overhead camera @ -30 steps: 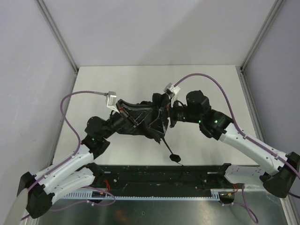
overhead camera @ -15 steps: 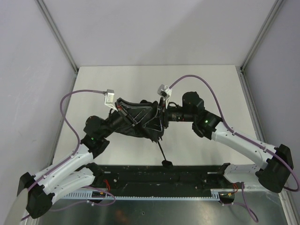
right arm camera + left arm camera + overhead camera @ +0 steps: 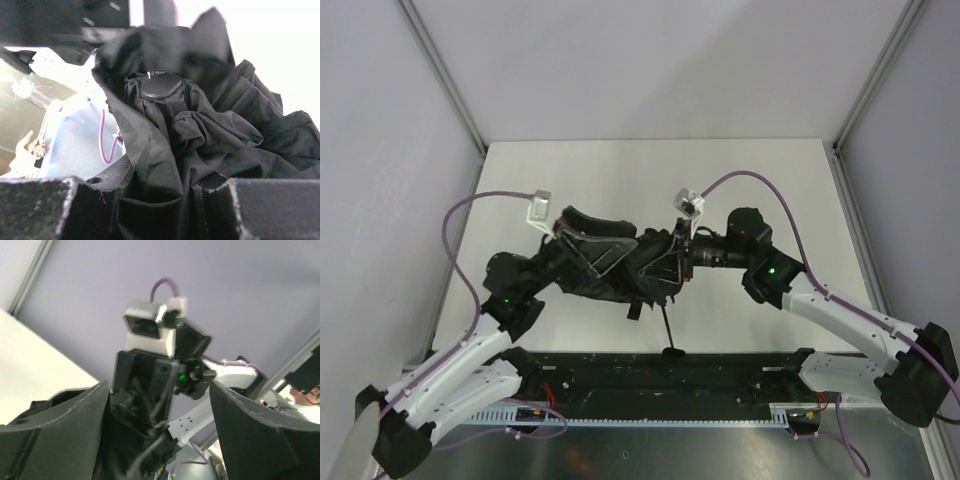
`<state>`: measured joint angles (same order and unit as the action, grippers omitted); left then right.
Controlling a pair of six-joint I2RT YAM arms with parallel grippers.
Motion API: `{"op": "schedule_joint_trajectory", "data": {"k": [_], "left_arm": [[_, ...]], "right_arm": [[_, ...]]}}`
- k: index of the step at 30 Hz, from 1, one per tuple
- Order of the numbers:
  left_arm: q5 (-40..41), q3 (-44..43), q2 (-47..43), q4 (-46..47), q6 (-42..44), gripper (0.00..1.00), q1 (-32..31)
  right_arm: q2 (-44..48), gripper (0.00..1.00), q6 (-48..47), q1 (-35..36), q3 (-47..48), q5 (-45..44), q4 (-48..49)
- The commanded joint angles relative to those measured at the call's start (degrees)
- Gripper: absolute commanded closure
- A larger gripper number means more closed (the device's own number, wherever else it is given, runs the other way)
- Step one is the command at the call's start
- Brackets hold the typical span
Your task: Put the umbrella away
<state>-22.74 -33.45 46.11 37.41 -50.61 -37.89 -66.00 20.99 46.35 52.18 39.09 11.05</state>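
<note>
The umbrella [image 3: 620, 268] is a crumpled black fabric bundle held above the middle of the white table [image 3: 620, 170]. Its thin shaft [image 3: 666, 325] slants down to the small knob handle [image 3: 672, 352]. My left gripper [image 3: 578, 250] is at the bundle's left end. In the left wrist view it [image 3: 160, 440] stands open, with my right gripper in view between the wide-apart fingers [image 3: 65, 425]. My right gripper [image 3: 672, 262] is at the bundle's right end. In the right wrist view it [image 3: 170, 210] is shut on a fold of the umbrella's fabric [image 3: 200, 130], below the round cap [image 3: 160, 86].
A black rail [image 3: 660, 375] runs along the table's near edge, just below the knob handle. Purple cables [image 3: 470, 215] loop over both arms. Grey walls and metal posts [image 3: 440, 70] close in the left, right and back.
My left gripper has opened and its arm has drawn left. My right gripper has closed on the fabric. The knob handle has swung left and down toward the rail.
</note>
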Motion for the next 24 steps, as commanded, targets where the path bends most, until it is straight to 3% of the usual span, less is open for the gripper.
{"op": "schedule_joint_trajectory", "data": {"k": [1, 3, 7, 9, 11, 13, 19, 20, 24], "left_arm": [[-5.30, -4.10, -7.46, 0.03, -5.84, 0.11, 4.25], [-4.86, -4.72, -9.73, -5.11, -3.67, 0.13, 5.49], [-5.76, -8.31, -9.58, -18.47, 1.98, 0.32, 6.20], [-7.76, -9.22, -7.20, -22.30, 2.83, 0.27, 6.06], [-7.82, -9.49, -5.42, -25.68, 3.97, 0.12, 4.93], [-5.18, -9.69, -4.56, -28.92, 6.72, 0.03, 2.49], [2.90, -11.83, 0.52, -35.28, 12.67, 0.01, -3.07], [3.24, -12.52, 1.42, -35.86, 13.14, 0.06, -3.20], [3.57, -15.38, 1.06, -38.04, 15.70, 0.56, -3.18]], "right_arm": [[5.45, 1.00, 2.83, -3.70, -2.99, 1.55, 4.04], [7.33, 1.00, 2.72, -5.06, -3.76, 2.14, 3.14], [10.34, 1.00, 4.09, -8.53, -5.45, 4.08, 3.59], [11.57, 1.00, 4.59, -9.60, -5.69, 4.46, 3.93], [12.53, 1.00, 4.94, -10.95, -5.76, 5.02, 3.86], [13.26, 1.00, 5.53, -12.30, -5.77, 5.95, 3.77], [15.30, 1.00, 6.51, -13.24, -5.78, 7.47, 3.31], [15.64, 1.00, 5.99, -13.36, -5.78, 7.31, 2.42], [16.64, 1.00, 2.62, -15.29, -5.78, 5.01, -3.20]]}}
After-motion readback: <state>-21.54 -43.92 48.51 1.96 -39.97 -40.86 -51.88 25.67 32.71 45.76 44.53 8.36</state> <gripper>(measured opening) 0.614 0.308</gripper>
